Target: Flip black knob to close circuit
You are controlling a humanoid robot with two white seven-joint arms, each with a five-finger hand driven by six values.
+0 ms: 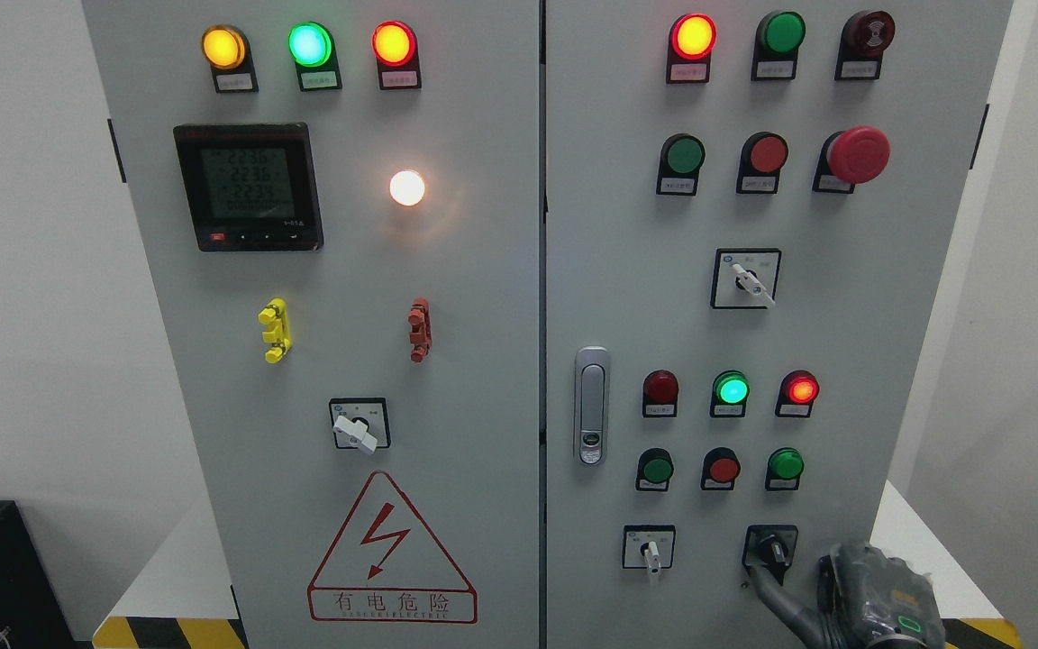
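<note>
The black knob [773, 546] sits in a black-framed switch plate at the bottom right of the right cabinet door [627, 225]. Its handle points down and slightly right. My right hand [870, 599] comes in at the lower right corner, just right of and below the knob. One dark finger [776, 599] stretches up and left, and its tip lies at the plate's lower left edge, right under the knob. It does not wrap around the knob. The left arm is out of view.
A white-handled selector [651, 552] sits left of the black knob. Three push buttons [723, 469] and indicator lamps [732, 389] are above it. A door latch [591, 406] is at the door's left edge. A red mushroom stop button [857, 154] juts out higher up.
</note>
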